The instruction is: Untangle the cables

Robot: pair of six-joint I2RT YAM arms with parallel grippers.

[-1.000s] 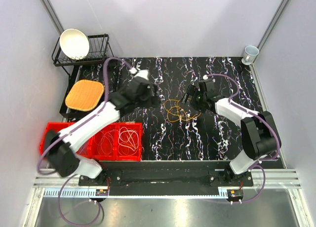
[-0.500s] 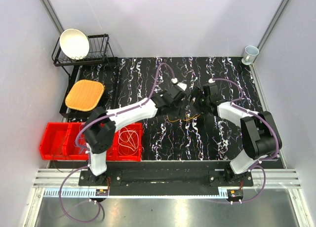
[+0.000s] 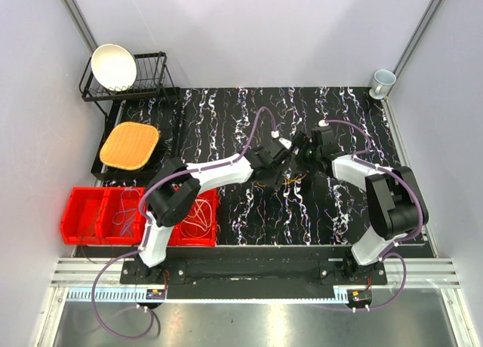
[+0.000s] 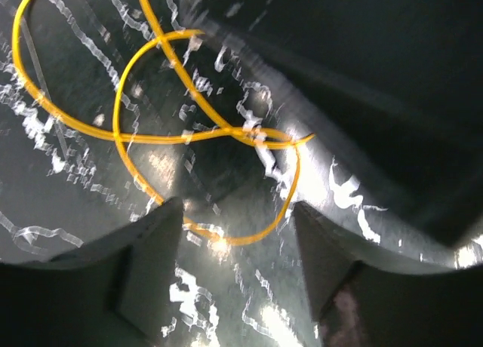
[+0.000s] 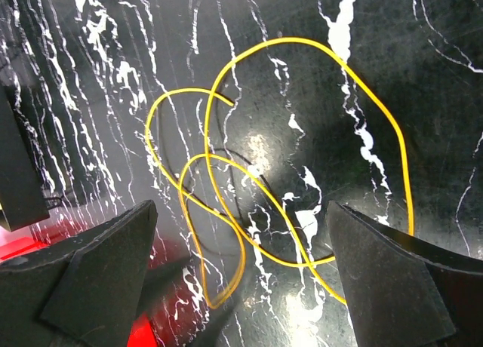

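Black mat (image 3: 226, 121) with white marbling covers the table; all positions are logged against it. The cable tangle (image 3: 293, 180), yellow to orange, lies flat on the mat just right of its centre, and from above it is mostly hidden by the two wrists meeting over it. The left arm stretches across from beyond the mat's near left corner, with the left gripper (image 3: 278, 168) low over the tangle's left side. Its wrist view shows the fingers (image 4: 143, 249) about half open and pinching nothing. One end loop of the cable lies on the mat in the gap between them, and I cannot tell whether it touches either one. The right gripper (image 3: 300, 157) comes in from the mat's right half, close beside the left one. Its fingers (image 5: 90, 287) are also parted, hanging above several overlapping yellow loops without gripping any. A red bin (image 3: 83, 211) sits at the mat's near left corner, with a whitish cable (image 3: 198, 211) coiled in its rightmost compartment. Just off the mat's left edge is an orange woven mat (image 3: 130, 145). A dish rack (image 3: 151, 68) holding a white bowl (image 3: 113, 66) stands beyond the far left corner. A cup (image 3: 383, 81) stands at the far right corner.
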